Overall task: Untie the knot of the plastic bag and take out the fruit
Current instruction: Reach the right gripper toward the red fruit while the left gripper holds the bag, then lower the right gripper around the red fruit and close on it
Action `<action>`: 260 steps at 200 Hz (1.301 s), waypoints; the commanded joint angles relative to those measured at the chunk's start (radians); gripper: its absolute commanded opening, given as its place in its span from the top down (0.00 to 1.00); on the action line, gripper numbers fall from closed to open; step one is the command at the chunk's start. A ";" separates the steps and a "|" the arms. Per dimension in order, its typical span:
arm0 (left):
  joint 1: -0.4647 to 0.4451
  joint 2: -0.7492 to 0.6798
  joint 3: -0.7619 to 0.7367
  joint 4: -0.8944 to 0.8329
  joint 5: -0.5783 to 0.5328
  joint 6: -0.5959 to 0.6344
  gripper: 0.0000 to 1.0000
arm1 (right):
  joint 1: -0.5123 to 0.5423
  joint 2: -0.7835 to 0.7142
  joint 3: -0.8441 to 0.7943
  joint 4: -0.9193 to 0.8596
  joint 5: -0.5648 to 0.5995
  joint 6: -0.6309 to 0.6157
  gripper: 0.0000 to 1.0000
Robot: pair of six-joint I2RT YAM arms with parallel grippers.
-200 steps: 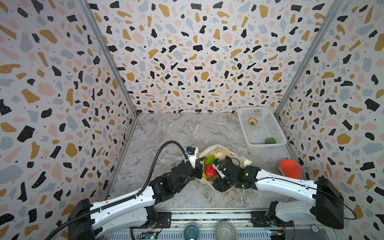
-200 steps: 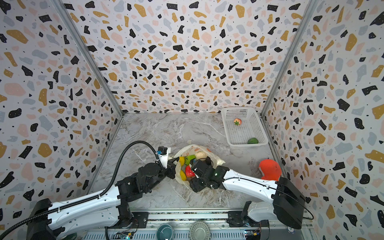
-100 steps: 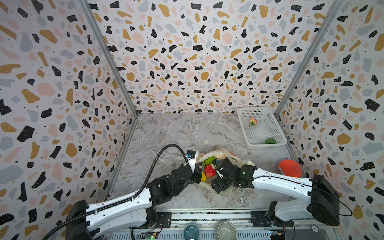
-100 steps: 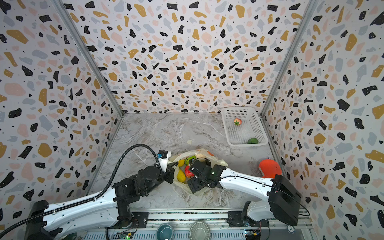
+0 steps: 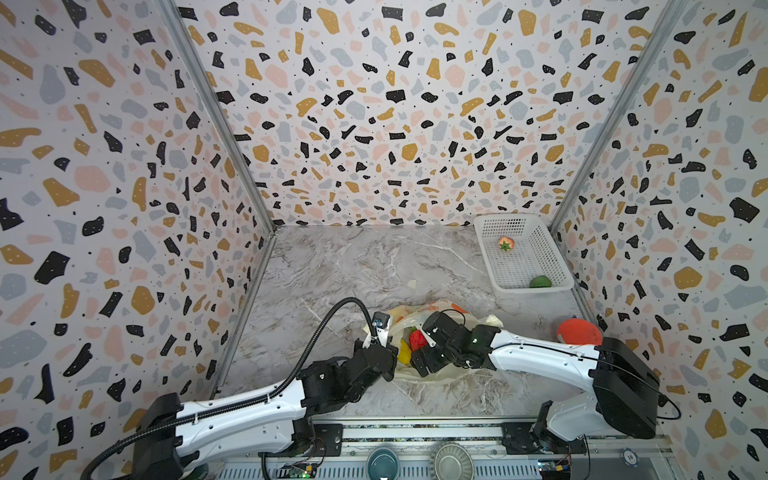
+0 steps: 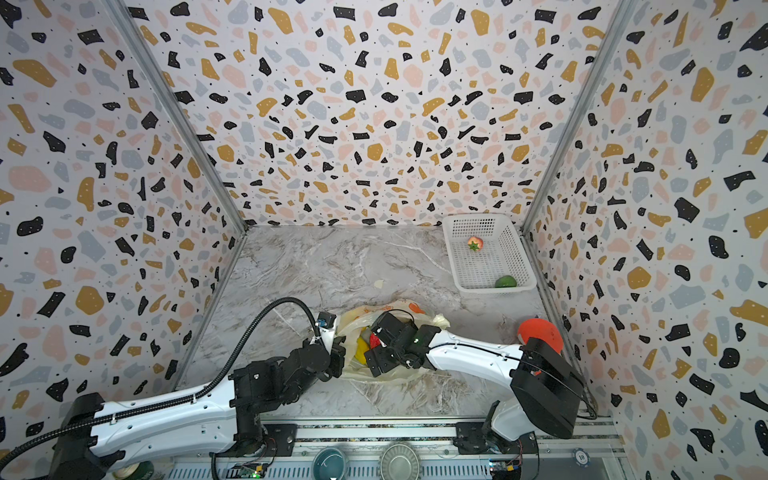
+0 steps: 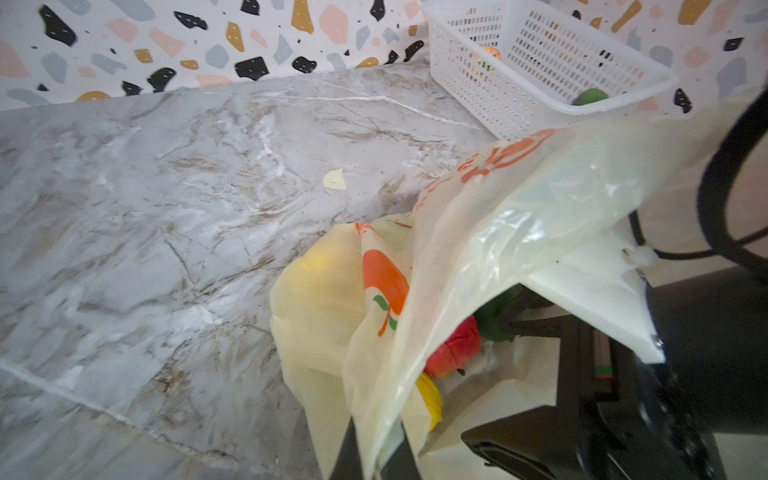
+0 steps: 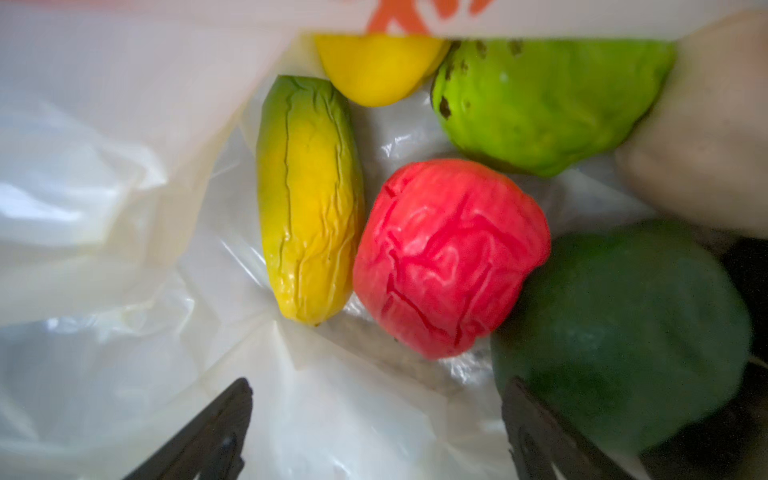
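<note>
Bag [image 5: 405,318] lies mouth open on the table [image 5: 353,270] between the arms, so the job is at the fruit-removal step. Left gripper [image 7: 372,453] is clamped on the bag rim. Right gripper [image 8: 374,432], jaws apart, is inside near the red fruit [image 8: 449,257]. Next: close on it and carry it to the basket [image 5: 505,226].

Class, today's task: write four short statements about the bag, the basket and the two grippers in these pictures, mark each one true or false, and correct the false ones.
1. The left gripper is shut on the thin pale-yellow plastic bag. True.
2. The right gripper grips the wrinkled red fruit. False: its jaws stand open, short of the fruit.
3. The white perforated plastic basket is empty. False: it holds a red fruit with a green calyx and a green fruit.
4. A long yellow-green fruit lies beside the red fruit inside the bag. True.
</note>
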State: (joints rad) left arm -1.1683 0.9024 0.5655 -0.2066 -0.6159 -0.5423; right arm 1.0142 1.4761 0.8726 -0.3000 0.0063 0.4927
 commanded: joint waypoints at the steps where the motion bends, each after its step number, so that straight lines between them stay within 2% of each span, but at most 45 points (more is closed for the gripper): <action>1: -0.004 0.005 -0.004 0.010 -0.130 -0.003 1.00 | -0.014 0.043 0.015 0.087 0.071 0.000 0.04; 41: -0.001 0.029 -0.051 0.135 -0.232 0.047 1.00 | -0.042 0.180 0.060 0.212 0.154 -0.005 0.02; 79: 0.035 0.056 -0.102 0.284 -0.219 0.104 1.00 | -0.133 0.258 0.129 0.297 0.198 -0.053 0.01; 94: 0.048 0.069 -0.116 0.349 -0.219 0.135 1.00 | -0.174 0.292 0.163 0.312 0.179 -0.080 0.01; 111: 0.057 0.094 -0.102 0.373 -0.215 0.158 1.00 | -0.190 0.323 0.228 0.232 0.127 -0.121 0.00; 136: 0.058 0.120 -0.077 0.347 -0.189 0.136 1.00 | -0.175 0.269 0.187 0.156 0.039 -0.129 0.01; 164: 0.051 0.066 -0.075 0.296 -0.148 0.073 1.00 | -0.139 0.185 0.092 0.079 0.010 -0.106 0.01; 205: -0.031 -0.030 -0.028 0.123 -0.196 0.043 1.00 | -0.100 0.056 -0.042 -0.049 -0.013 -0.066 0.01; 233: -0.090 -0.025 0.002 0.049 -0.168 -0.009 1.00 | -0.072 -0.017 -0.122 -0.120 -0.037 -0.034 0.01; 260: -0.142 -0.004 -0.009 0.022 -0.193 -0.063 1.00 | -0.022 -0.065 -0.146 -0.169 -0.040 -0.002 0.01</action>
State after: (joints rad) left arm -1.2816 0.8856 0.5480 -0.1272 -0.7761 -0.5434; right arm 0.9527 1.4586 0.7395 -0.3561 -0.0196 0.4515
